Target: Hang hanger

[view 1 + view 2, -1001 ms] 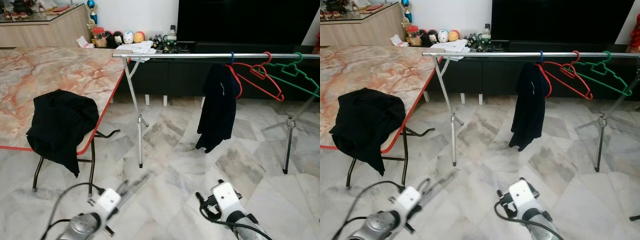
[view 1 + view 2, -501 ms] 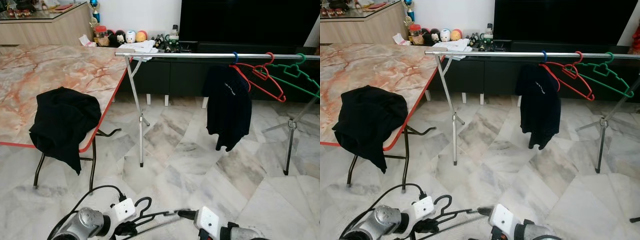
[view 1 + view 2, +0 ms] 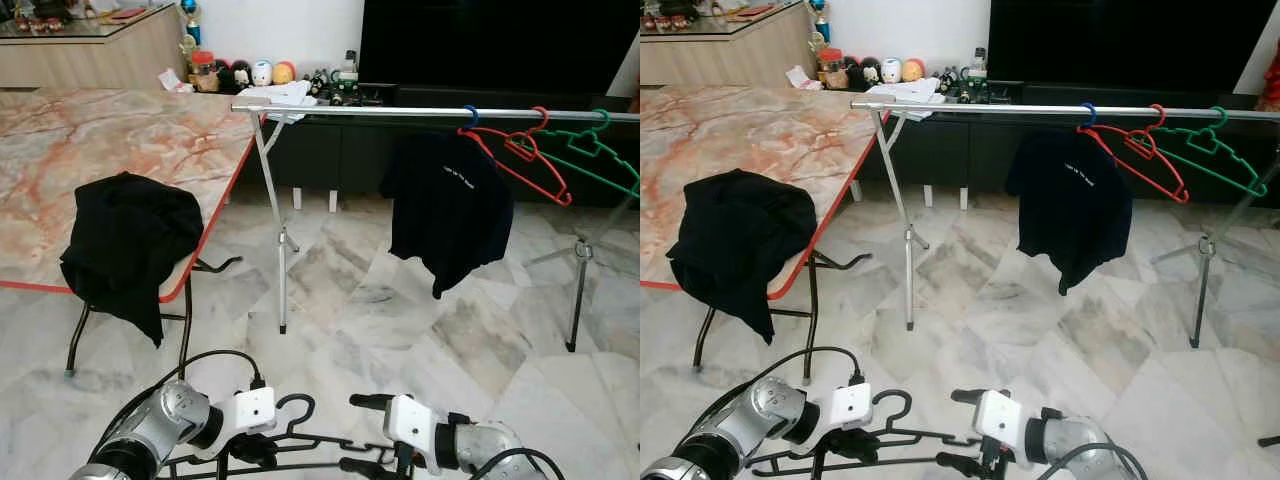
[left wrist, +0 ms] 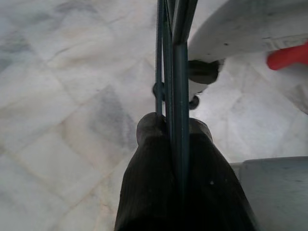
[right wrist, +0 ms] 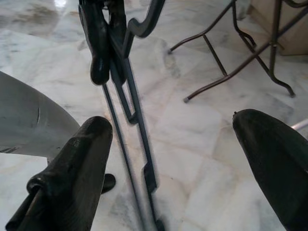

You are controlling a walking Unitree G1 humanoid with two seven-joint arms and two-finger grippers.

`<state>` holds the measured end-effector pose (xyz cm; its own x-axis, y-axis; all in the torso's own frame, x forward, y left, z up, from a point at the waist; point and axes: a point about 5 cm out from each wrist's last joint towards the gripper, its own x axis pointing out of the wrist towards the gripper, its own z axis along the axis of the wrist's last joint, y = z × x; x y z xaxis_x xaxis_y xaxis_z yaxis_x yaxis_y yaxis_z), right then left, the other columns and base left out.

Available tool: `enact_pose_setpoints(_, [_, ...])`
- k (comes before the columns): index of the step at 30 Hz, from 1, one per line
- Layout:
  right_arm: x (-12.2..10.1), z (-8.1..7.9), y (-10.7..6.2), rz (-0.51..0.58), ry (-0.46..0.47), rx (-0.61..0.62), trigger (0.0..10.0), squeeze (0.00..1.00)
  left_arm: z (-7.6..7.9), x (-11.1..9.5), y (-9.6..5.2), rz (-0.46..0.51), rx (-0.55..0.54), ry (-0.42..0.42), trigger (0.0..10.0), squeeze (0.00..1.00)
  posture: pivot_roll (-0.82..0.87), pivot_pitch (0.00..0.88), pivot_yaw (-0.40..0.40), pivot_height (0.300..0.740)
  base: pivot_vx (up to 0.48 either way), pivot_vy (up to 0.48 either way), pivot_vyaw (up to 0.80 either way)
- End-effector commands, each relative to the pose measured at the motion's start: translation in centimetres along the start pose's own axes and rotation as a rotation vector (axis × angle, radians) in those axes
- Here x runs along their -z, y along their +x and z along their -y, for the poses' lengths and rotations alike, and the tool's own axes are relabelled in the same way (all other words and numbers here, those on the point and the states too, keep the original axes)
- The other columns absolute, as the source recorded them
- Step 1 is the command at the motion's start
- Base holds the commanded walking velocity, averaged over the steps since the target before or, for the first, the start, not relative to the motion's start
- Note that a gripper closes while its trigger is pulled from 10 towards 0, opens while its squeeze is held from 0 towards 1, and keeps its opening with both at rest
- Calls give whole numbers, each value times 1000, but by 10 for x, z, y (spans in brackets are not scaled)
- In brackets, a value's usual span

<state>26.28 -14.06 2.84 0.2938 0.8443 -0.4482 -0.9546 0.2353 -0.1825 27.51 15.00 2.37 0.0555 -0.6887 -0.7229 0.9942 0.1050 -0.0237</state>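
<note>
At far left, a marble-pattern counter (image 3: 120, 150) w/ a red edge carries a black garment (image 3: 130, 245) draped over its near corner, hanging down past the folding legs. Low in the foreground, the left gripper (image 3: 258, 452) has its fingers (image 4: 178, 187) clamped together on a dark hanger (image 3: 300, 445); the hanger is held low over the marble floor (image 3: 350, 300), roughly flat, its hook (image 3: 895, 402) curling up just beside the gripper's white wrist block. In the left wrist view the hanger's thin dark bars run straight out from between the closed fingers.

Next across, the right gripper (image 3: 360, 435) sits close beside the hanger's other end, its fingers (image 5: 72, 168) spread wide apart w/ the hanger bars passing between them; can't tell if either finger touches the bars.

Behind, a silver rail (image 3: 400, 112) on tripod-style legs spans the room from the counter's corner to the far right. On it, L to R: a black T-shirt (image 3: 450, 205) w/ small white lettering on a blue-hooked hanger, then a red hanger (image 3: 520, 150), then a green hanger (image 3: 590, 155), the last two bare and tilted. Beyond the rail, a dark low TV unit (image 3: 340, 150) w/ small figurines (image 3: 255, 73) at its left end, and a big black screen (image 3: 490, 40) above.
</note>
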Motion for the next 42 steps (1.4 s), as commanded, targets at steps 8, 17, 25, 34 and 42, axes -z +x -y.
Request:
enact_pose_setpoints(8, [4,-12,10,-3,47,-144,10000,0,2,0,-1,-35,24,20,10000,0,48,52,7,740,0,0,0])
enact_pose_setpoints(17, [0,-2,21,-20,56,-90,10000,0,1,-9,-4,-27,21,66,10000,0,64,45,2,740,0,0,0])
enact_pose_setpoints(25, [1,2,24,-35,94,-61,10000,0,-1,-15,-5,-22,6,105,10000,0,75,49,-3,740,0,0,0])
enact_pose_setpoints(34, [2,-3,30,-25,159,-75,9608,0,-4,-21,-8,-13,-13,131,10000,0,84,57,-2,740,0,0,0])
enact_pose_setpoints(42, [4,-7,35,-33,176,-82,7804,0,-4,-24,-9,-9,-26,140,10000,0,86,64,-3,740,0,0,0])
